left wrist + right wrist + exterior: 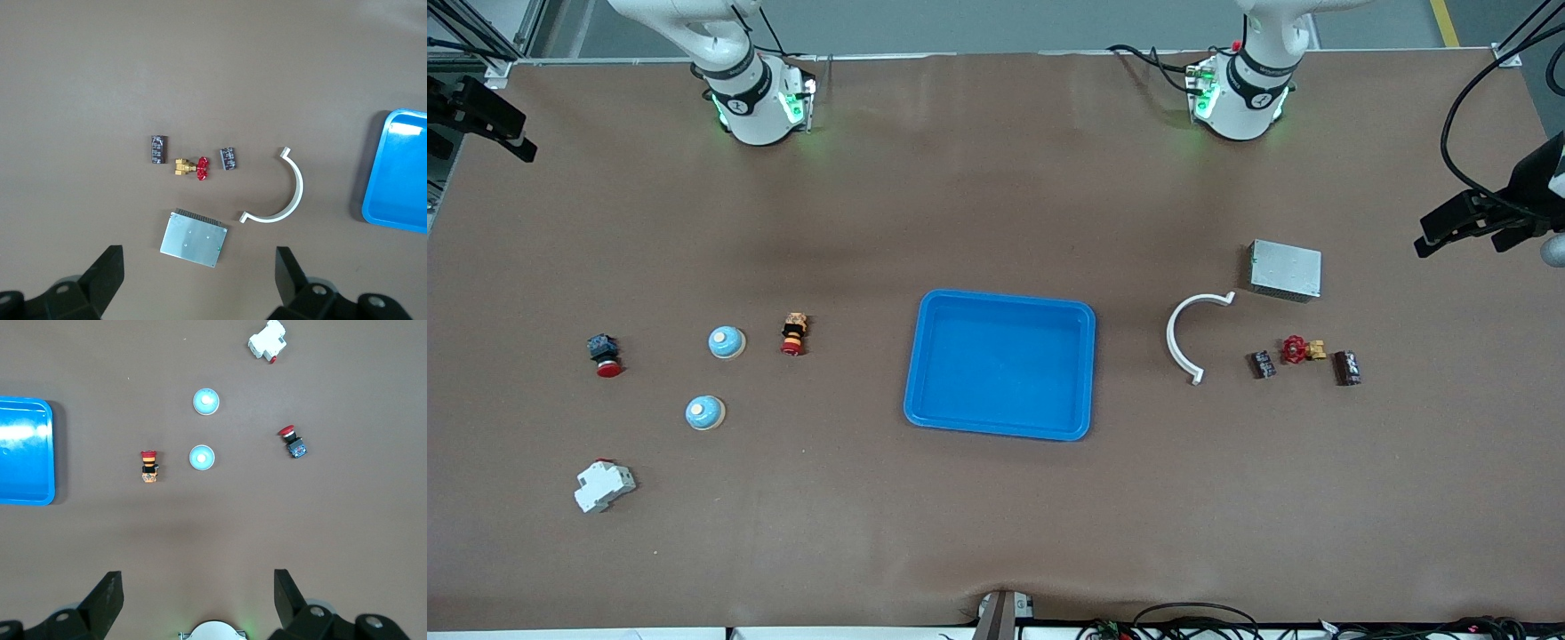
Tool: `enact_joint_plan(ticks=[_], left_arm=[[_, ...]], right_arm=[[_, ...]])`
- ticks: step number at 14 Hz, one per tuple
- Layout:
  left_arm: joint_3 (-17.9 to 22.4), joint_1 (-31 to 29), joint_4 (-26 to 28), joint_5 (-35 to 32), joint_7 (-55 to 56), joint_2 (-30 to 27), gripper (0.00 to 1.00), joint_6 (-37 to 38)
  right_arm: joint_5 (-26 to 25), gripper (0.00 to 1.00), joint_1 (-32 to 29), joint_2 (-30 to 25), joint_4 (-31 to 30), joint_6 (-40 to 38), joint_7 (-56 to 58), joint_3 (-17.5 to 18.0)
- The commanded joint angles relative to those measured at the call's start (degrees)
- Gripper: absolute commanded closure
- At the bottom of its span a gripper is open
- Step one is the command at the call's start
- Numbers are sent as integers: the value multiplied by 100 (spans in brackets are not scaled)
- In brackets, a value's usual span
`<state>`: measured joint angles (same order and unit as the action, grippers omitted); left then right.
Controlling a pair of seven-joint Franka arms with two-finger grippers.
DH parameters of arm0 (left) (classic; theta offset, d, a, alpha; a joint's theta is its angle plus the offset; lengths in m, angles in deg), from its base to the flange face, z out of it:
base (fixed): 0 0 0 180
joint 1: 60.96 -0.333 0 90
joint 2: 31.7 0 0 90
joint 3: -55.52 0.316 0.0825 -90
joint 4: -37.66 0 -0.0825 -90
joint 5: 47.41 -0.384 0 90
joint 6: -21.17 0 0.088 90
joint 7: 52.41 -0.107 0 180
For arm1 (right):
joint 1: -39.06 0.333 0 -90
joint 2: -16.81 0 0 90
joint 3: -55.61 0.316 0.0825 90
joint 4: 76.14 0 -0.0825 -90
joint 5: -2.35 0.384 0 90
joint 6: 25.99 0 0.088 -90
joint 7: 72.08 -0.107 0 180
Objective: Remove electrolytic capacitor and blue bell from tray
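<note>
Blue rectangular plastic tray [1087, 373] at table centre, nothing in it. Toward right arm's end, at tray's 9 o'clock in front view: two light-blue dome bells w/ white tops, one bell [727, 342] farther from front cam, second bell [704, 412] nearer. Orange-and-red push-button switch [793, 333] just beside the farther bell on tray side; blue-bodied red-capped button [604, 355] out toward table edge; white plastic breaker block [603, 485] nearest front cam. Toward left arm's end, at tray's 3 o'clock: white curved plastic bracket [1183, 338], then small dark capacitor [1261, 364], red-handled brass valve [1300, 348], second, larger dark capacitor [1347, 367] in a row, all apart. Grey metal box w/ finned edge [1285, 269] at 12 o'clock of that row. Left gripper [200, 277] up high over metal box area, jaws fully wide, holding nothing. Right gripper [199, 597] up high over bare table near own base, jaws fully wide, nothing held. Both arms waiting.
</note>
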<state>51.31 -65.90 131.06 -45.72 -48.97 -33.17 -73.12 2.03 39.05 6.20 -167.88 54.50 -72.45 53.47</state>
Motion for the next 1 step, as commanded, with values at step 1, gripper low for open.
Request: enact_joint_plan(ticks=[1], left_arm=[[-27,-7,-130,-90,16,32,0,121]], right_arm=[[50,0,10,-20,-1,-7,28,-5]])
